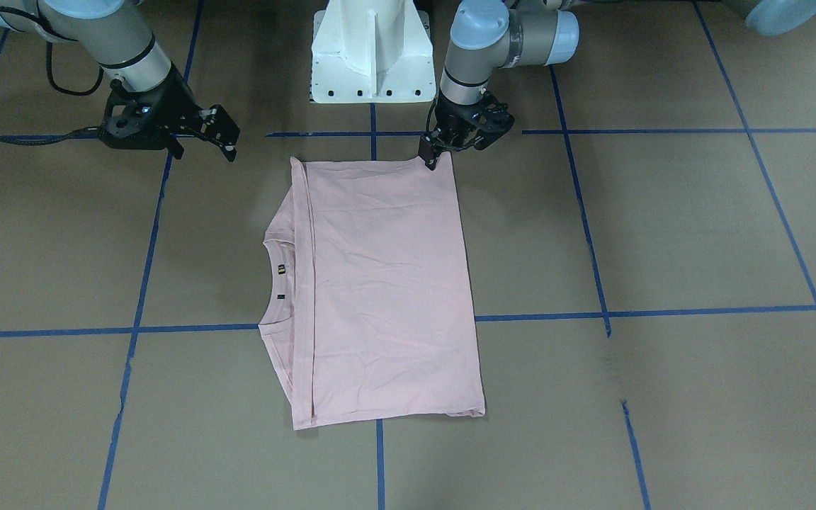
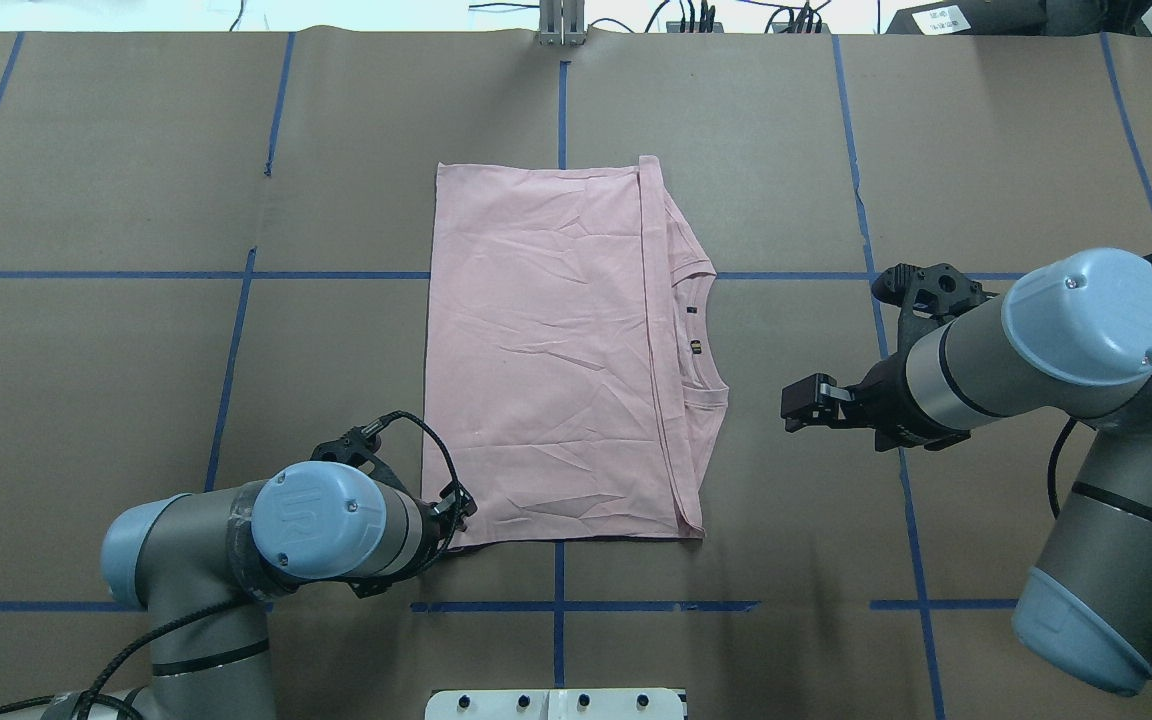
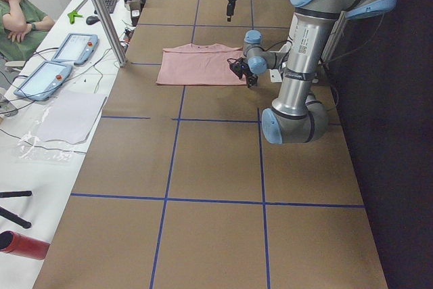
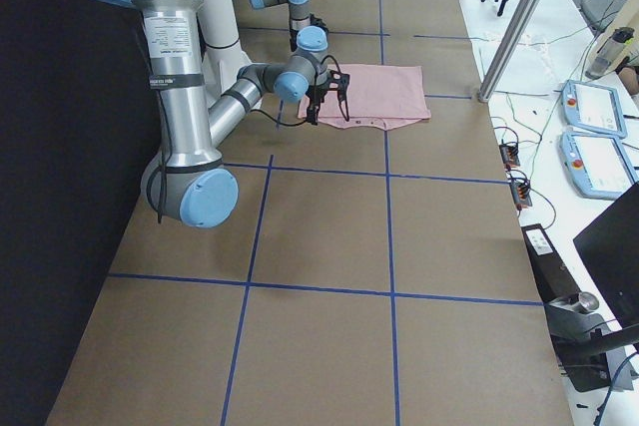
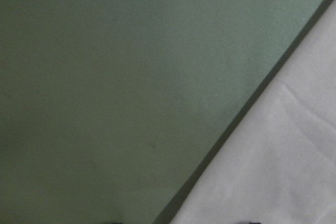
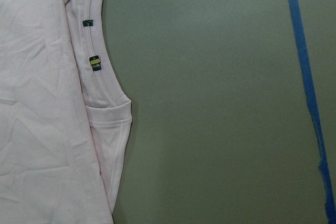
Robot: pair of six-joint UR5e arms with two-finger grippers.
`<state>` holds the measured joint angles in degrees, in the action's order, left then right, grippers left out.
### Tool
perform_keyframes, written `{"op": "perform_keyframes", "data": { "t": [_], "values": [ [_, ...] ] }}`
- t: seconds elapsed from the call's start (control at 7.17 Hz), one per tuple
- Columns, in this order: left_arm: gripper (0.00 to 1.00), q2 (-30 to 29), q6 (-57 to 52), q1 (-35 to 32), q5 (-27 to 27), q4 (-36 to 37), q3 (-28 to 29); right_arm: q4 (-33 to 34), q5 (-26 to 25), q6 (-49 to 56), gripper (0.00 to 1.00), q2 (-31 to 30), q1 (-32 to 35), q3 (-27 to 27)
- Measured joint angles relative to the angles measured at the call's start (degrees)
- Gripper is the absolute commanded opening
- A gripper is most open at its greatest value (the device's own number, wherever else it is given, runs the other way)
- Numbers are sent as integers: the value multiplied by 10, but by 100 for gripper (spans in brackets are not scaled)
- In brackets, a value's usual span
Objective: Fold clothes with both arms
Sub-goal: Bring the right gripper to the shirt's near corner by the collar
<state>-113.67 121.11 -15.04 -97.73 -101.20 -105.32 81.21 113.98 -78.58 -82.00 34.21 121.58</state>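
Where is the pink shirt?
Overhead, the shirt lies flat mid-table, the left gripper at its near-left corner, the right gripper off its collar side.

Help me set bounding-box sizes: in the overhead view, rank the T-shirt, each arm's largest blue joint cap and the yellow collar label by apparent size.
1. T-shirt
2. right arm's blue joint cap
3. left arm's blue joint cap: looks smaller, though nearness to the camera may explain that
4. yellow collar label
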Motion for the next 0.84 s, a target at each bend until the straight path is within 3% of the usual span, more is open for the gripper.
{"op": "perform_keyframes", "data": {
  "t": [0.84],
  "values": [
    [0, -3, -5, -4, 4, 0, -16, 1, 2, -1, 100, 2, 0, 0]
  ]
}}
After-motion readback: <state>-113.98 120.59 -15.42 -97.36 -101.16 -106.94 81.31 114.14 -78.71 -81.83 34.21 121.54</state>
